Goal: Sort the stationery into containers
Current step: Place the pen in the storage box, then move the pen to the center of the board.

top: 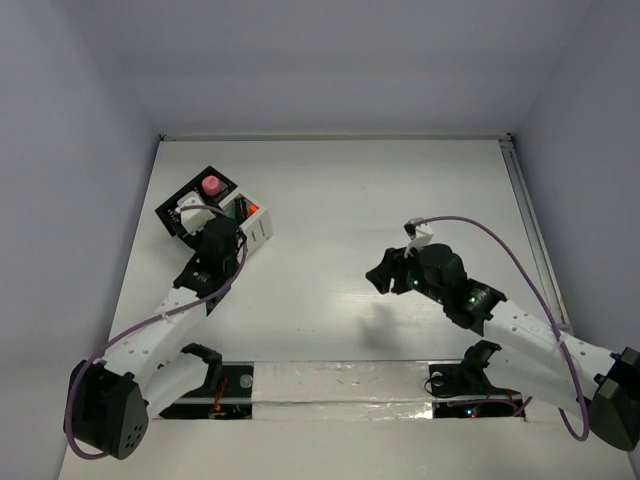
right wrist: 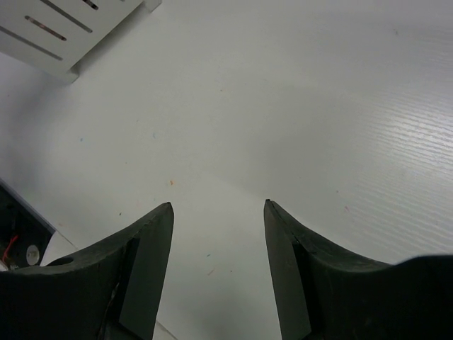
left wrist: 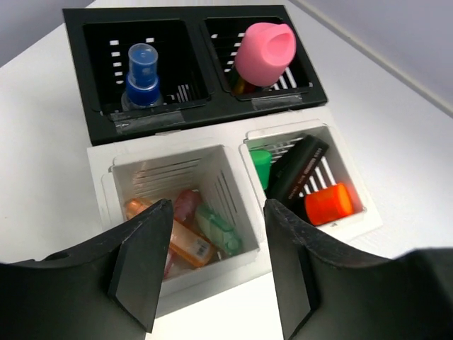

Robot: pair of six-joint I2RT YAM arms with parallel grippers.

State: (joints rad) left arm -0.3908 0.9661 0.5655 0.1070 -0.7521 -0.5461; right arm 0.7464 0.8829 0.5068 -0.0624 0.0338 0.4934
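1. While our left end effector (left wrist: 216, 227) hangs wide over the white container (left wrist: 163, 150), stationery (left wrist: 329, 203) sits inside it (and the black container (left wrist: 78, 71)).
2. Our right end effector (right wrist: 218, 219) is wide and empty above the bench (right wrist: 318, 106); we judge only retreat remains.

Top view high above table (top: 380, 200), left wrist close over organiser boxes (left wrist: 164, 151), right wrist low, glimpsing their corner

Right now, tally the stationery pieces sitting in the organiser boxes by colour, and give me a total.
Blue piece: 1
Pink piece: 1
Orange pieces: 2
Green pieces: 2
Red-pink piece: 1
Black piece: 1
Total: 8 in view; more may hide under the pink one.
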